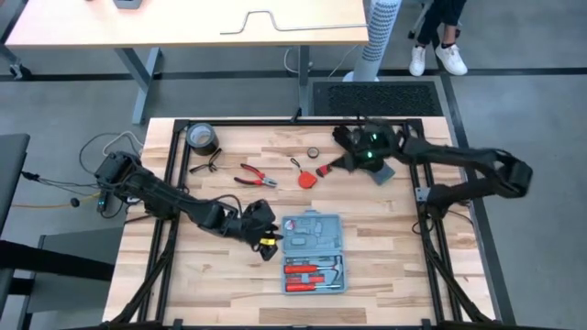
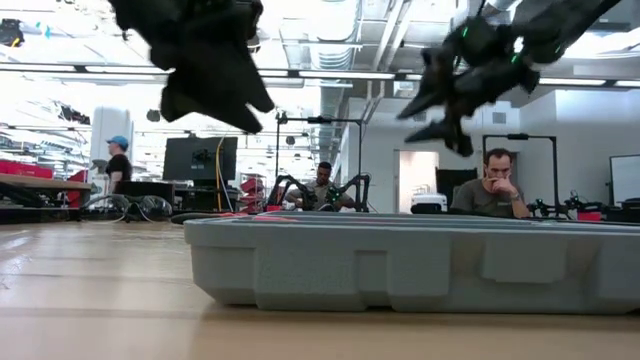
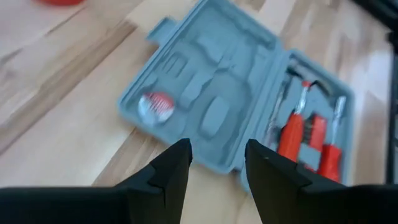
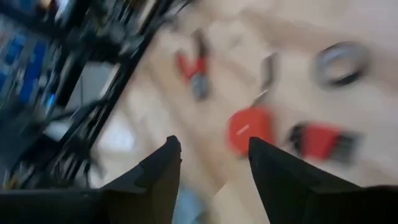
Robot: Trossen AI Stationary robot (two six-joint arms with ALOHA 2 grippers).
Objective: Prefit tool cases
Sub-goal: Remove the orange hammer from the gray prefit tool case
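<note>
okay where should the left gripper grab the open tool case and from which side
A judgement: take the tool case by the rim of its nearly empty half, on the edge facing the left gripper, coming from that side. The case lies open and flat, and that rim stands clear of the table, thin enough for the open fingers to straddle.

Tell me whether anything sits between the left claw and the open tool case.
Nothing visible does. The left claw, fingers apart, hangs just beside the tool case, and the left wrist view shows only bare wood between its fingers and the case's near edge. The right claw is off at the table's far side.
</note>
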